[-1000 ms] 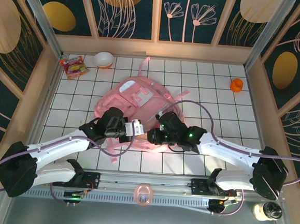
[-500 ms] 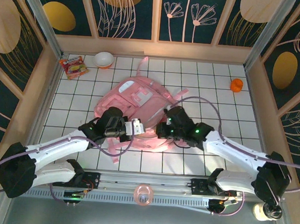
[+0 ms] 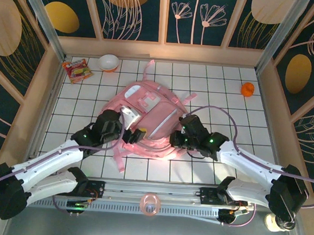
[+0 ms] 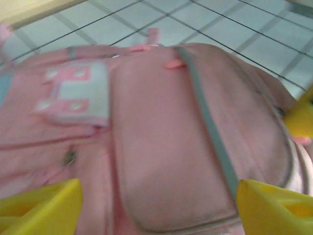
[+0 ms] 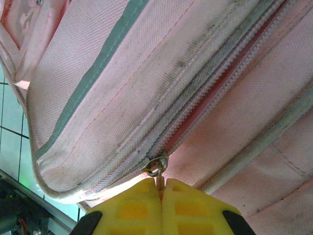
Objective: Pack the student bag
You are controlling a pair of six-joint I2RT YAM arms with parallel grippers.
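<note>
1. The pink bag (image 3: 146, 122) lies flat near the middle of the tiled table (image 3: 228, 107), front pockets up. Its straps trail toward the back wall and toward the arms.
2. Seen from the right wrist, a zip (image 5: 220, 78) runs along the bag's (image 5: 112, 68) edge. Its teeth look parted beyond the metal zip pull (image 5: 156, 166).
3. The right gripper (image 5: 162, 188) sits at the bag's right side (image 3: 178, 139). Its yellow fingers (image 5: 188, 208) are pressed together, with the zip pull's tab pinched between their tips.
4. The left gripper (image 3: 134, 124) hovers over the bag's left half with its jaws spread wide. In its own wrist view (a blurred frame) one yellow finger (image 4: 41, 205) stands at each lower corner. The bag's front pocket (image 4: 166, 147) lies between and beyond them, and whether they touch the fabric cannot be told.
5. At the back left of the table stand a white bowl (image 3: 108, 62) and, just beside it, a red snack packet (image 3: 77, 70).
6. A small orange object (image 3: 248, 90) sits well apart at the back right.
7. A pink ring (image 3: 150, 204) rests on the metal rail between the arm bases.
</note>
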